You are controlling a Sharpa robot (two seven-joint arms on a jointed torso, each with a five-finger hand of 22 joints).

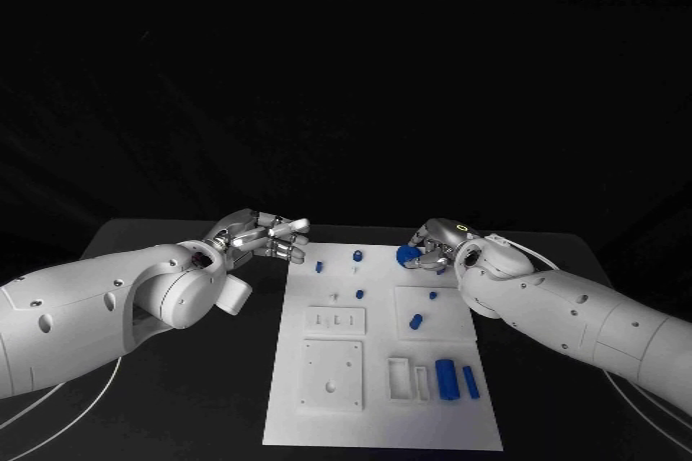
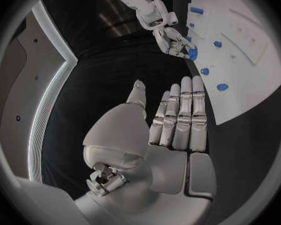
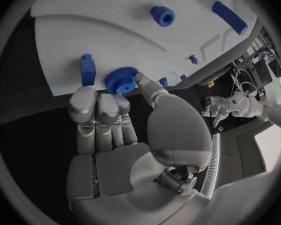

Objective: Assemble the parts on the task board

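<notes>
The right robot hand (image 1: 433,249) hides a small part of the blue gear (image 3: 120,81) in the head view.

A task board (image 1: 378,421) lies in the middle of a table (image 1: 173,401), running from near the robot to the far side. The left hand (image 1: 267,235) hovers over the table just left of the board's far left corner, and the right hand (image 1: 437,247) sits at the board's far right corner, touching a gear (image 1: 408,253) there. On the board, a peg (image 1: 356,254) stands left of the gear, a small part (image 1: 415,321) lies mid-board on the right, and two bars (image 1: 457,378) lie side by side nearer the robot.
</notes>
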